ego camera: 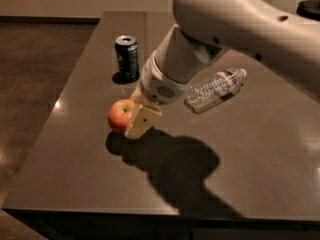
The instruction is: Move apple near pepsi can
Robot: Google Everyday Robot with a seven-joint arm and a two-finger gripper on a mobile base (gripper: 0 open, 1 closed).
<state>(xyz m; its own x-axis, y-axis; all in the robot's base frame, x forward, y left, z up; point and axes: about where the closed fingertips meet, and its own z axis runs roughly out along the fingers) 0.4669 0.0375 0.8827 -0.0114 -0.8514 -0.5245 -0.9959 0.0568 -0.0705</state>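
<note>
Holds apple (120, 116) in gripper (132, 118) low over the front-left part of table (75, 174), closed about it as far as can be judged, with one pale finger (143, 121) flat against its right side and the other hidden behind. Has can (127, 57) upright almost straight beyond the apple, farther back on the table and apart from it, with bare tabletop between and bottle (215, 90) lying off to the right, clear of that line. Probably calls for a short carry away from the camera and a set-down just beside the can without knocking it.
</note>
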